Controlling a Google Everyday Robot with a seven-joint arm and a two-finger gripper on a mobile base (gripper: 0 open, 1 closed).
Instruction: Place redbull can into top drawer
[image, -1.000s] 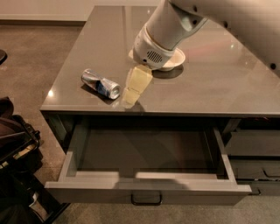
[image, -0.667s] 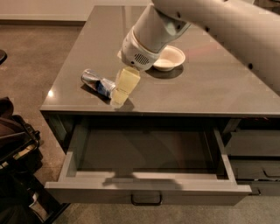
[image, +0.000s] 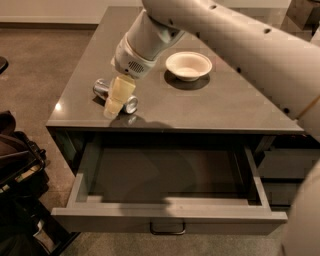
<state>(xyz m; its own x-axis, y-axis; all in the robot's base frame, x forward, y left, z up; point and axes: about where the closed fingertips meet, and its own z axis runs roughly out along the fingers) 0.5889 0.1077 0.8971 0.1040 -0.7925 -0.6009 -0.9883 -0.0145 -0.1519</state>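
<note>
The redbull can lies on its side on the grey countertop, near the front left corner. My gripper hangs down from the white arm right over the middle of the can and hides that part of it; only the can's two ends show on either side. The top drawer is pulled wide open below the countertop's front edge, its dark inside bare, with a small metal bar handle on its flat front.
A white bowl stands on the countertop behind and right of the can. Narrower dark drawers sit at the right of the cabinet. A black bag lies on the floor at the left, beside the open drawer.
My gripper has moved left from beside the can to directly over its middle, and the arm has swung left off the bowl. The can and drawer have not moved.
</note>
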